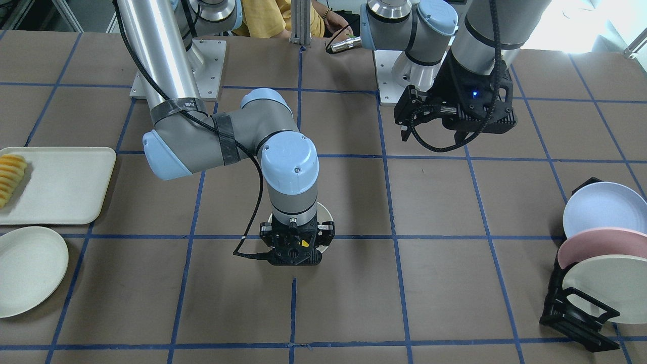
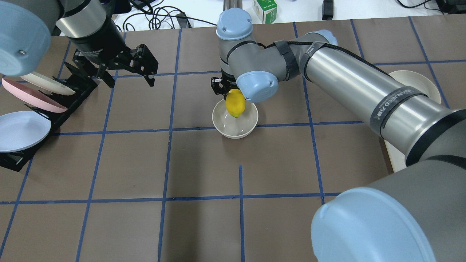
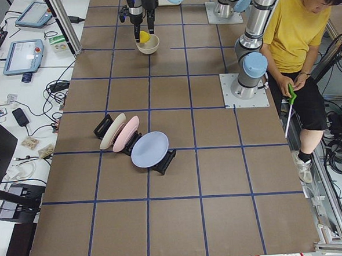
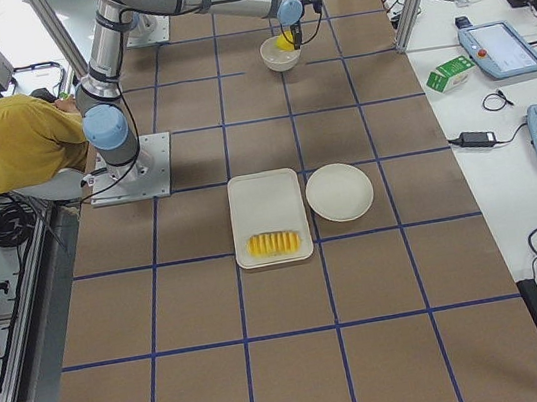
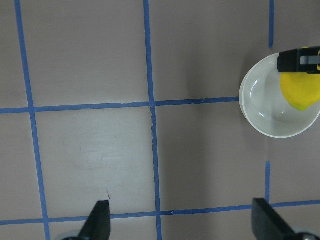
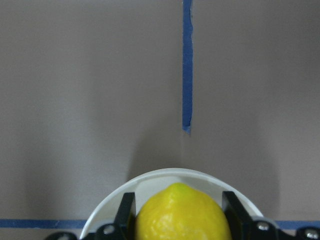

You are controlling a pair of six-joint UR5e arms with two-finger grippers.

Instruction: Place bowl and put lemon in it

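**A:** Where did the bowl point(image 2: 233, 128) stand?

**B:** Upright on the brown table point(image 2: 276, 163), a little above the centre of the overhead view. It sat across a blue tape line point(image 2: 145, 130).

**A:** And the lemon point(image 2: 235, 103)?

**B:** Over the bowl's far side, with its long axis roughly upright, pinched in the right gripper point(image 6: 179, 214). The jaws were closed in only as far as the fruit's width, with one finger point(image 6: 126, 215) on each flank. Seen from above, its lower tip hung inside the circle of the rim. Whether it touched the bowl's inside, I could not tell.

**A:** The other arm?

**B:** The left gripper point(image 2: 130, 78) hovered in the upper left of the overhead view, well apart from the bowl. Its jaws were spread wide with nothing between them. Its wrist camera showed only table and tape between the fingertips, with the bowl and lemon at the right edge of that frame.

**A:** Anything else on the table?

**B:** In the front-facing view, a pale tray point(image 1: 65, 187) at the left edge carried a ridged bread roll. A flat plate point(image 1: 28, 268) lay just below it. A black rack point(image 1: 571, 316) at the right edge held upright plates point(image 1: 601, 207) in blue, pink and cream.
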